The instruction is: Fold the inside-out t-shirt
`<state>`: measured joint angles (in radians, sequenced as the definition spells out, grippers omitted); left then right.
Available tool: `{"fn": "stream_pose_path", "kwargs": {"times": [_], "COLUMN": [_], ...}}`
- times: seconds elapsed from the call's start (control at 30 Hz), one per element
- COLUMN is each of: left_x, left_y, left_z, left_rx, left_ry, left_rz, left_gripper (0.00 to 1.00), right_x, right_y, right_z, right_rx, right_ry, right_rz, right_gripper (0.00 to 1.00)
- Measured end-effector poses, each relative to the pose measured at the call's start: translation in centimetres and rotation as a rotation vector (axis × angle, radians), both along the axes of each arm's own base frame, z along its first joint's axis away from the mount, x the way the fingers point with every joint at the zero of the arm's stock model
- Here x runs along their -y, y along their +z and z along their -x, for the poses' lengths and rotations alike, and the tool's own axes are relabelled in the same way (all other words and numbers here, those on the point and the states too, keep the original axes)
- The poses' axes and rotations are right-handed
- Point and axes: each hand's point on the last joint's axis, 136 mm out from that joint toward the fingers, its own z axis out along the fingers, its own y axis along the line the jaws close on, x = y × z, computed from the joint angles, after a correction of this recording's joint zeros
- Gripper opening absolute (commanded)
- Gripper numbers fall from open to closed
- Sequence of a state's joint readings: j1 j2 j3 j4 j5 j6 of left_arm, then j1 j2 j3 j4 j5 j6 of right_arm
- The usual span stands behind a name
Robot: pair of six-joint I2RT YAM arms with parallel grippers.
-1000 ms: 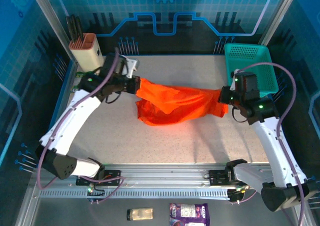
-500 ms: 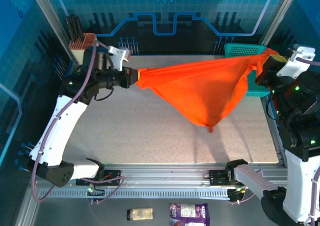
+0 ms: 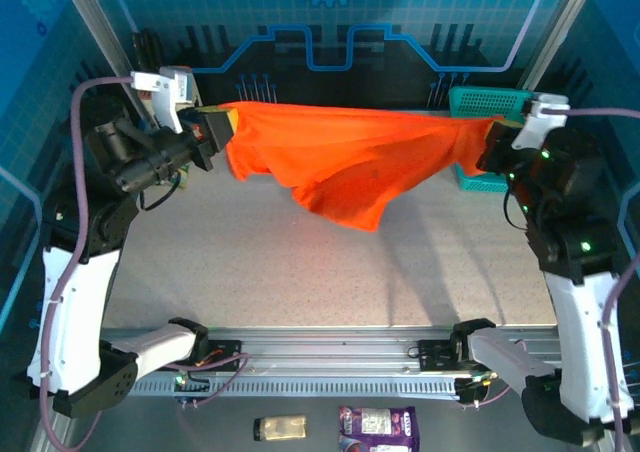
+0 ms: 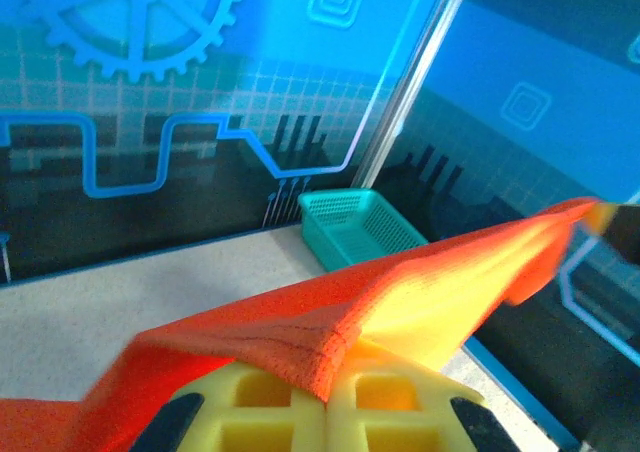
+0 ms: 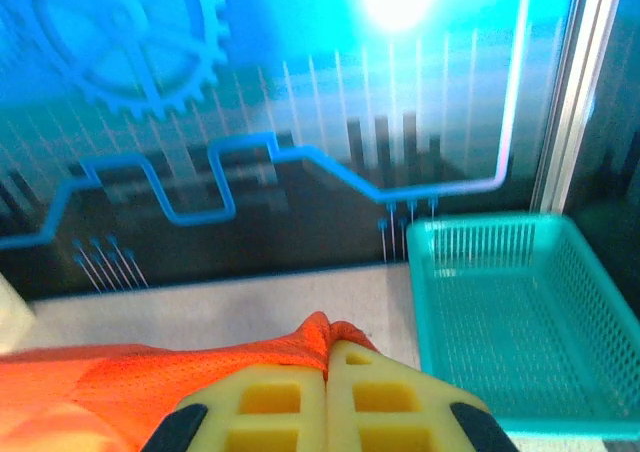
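Note:
The orange inside-out t-shirt (image 3: 345, 157) hangs in the air, stretched between both grippers, with a loose fold drooping toward the table in the middle. My left gripper (image 3: 225, 130) is raised at the back left and shut on one end of the shirt; its yellow fingers (image 4: 270, 412) pinch a seamed edge of the t-shirt (image 4: 330, 322). Over at the back right, my right gripper (image 3: 490, 150) is lifted and shut on the other end. The wrist view shows its yellow fingers (image 5: 390, 392) pressed together on a bunch of the t-shirt (image 5: 150, 377).
A teal mesh basket (image 3: 490, 100) stands at the back right corner, just behind the right gripper, and appears as the basket (image 5: 520, 312) in the right wrist view and the basket (image 4: 365, 227) in the left one. The speckled tabletop (image 3: 330, 272) lies under the hanging shirt.
Both arms have risen and pulled apart, lifting the shirt higher. It went from hanging slack between the grippers to being stretched wider in the air; the left gripper moved further up and left.

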<state>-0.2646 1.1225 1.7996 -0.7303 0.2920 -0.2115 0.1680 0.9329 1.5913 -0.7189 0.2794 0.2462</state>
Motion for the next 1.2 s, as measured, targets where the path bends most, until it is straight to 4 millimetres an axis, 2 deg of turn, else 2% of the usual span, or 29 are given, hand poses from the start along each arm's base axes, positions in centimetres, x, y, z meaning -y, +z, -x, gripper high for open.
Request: {"fn": "stream_pose_path", "kwargs": {"times": [0.07,0.13,0.23,0.33,0.4,0.47,0.53,0.6,0.7,0.73,0.8,0.9,0.93,0.97,1.03,1.07,1.13,1.2], "left_x": [-0.2,-0.5,-0.9,-1.2,-1.3,-1.3,-1.2,-1.1,-1.0,-1.0,-1.3,-2.0,-2.4,-2.8,-3.6,-3.9,-4.3,-4.4], "left_y": [-0.5,0.0,1.9,4.1,5.2,5.6,5.0,3.4,-1.7,-3.8,-8.7,-16.3,-18.4,-20.7,-24.5,-25.9,-27.9,-29.0], "left_z": [-0.3,0.2,2.1,4.4,5.3,5.2,4.0,1.7,-3.4,-5.1,-8.7,-13.9,-15.4,-17.0,-19.7,-21.0,-23.5,-24.8], "left_rx": [-0.007,0.015,0.088,0.167,0.202,0.214,0.189,0.138,0.001,-0.051,-0.171,-0.356,-0.406,-0.456,-0.550,-0.586,-0.631,-0.660], "left_ry": [0.018,0.026,0.023,0.004,-0.006,-0.004,0.012,0.044,0.110,0.130,0.171,0.219,0.232,0.246,0.271,0.281,0.296,0.301], "left_rz": [-0.004,0.001,0.022,0.056,0.072,0.077,0.069,0.051,-0.009,-0.031,-0.079,-0.138,-0.150,-0.161,-0.176,-0.185,-0.201,-0.213], "left_gripper": [0.00,0.00,0.00,0.00,0.00,0.00,0.00,0.00,0.00,0.00,0.00,0.00,0.03,0.14,0.30,0.37,0.42,0.44], "right_x": [0.4,0.6,0.9,0.8,0.6,0.4,0.1,-0.4,-1.3,-1.7,-2.4,-3.2,-3.4,-3.5,-3.7,-3.8,-4.0,-4.2], "right_y": [2.6,4.5,6.9,8.9,9.7,10.4,10.5,9.7,6.3,4.6,1.0,-5.8,-8.0,-10.2,-13.9,-15.4,-17.1,-18.2], "right_z": [2.2,4.2,7.0,8.3,8.3,7.6,5.7,3.0,-3.1,-5.4,-9.5,-15.4,-17.1,-18.6,-20.9,-22.0,-23.6,-24.2], "right_rx": [0.098,0.181,0.285,0.356,0.377,0.382,0.363,0.315,0.188,0.136,0.031,-0.150,-0.204,-0.258,-0.363,-0.408,-0.469,-0.506], "right_ry": [0.003,0.007,0.019,0.034,0.043,0.048,0.048,0.050,0.051,0.053,0.056,0.053,0.049,0.042,0.034,0.029,0.021,0.020], "right_rz": [-0.005,-0.003,0.009,0.029,0.041,0.048,0.055,0.062,0.078,0.083,0.092,0.102,0.104,0.104,0.102,0.100,0.087,0.068], "right_gripper": [0.00,0.00,0.00,0.00,0.00,0.00,0.00,0.00,0.00,0.00,0.00,0.00,0.00,0.06,0.27,0.33,0.38,0.41]}}
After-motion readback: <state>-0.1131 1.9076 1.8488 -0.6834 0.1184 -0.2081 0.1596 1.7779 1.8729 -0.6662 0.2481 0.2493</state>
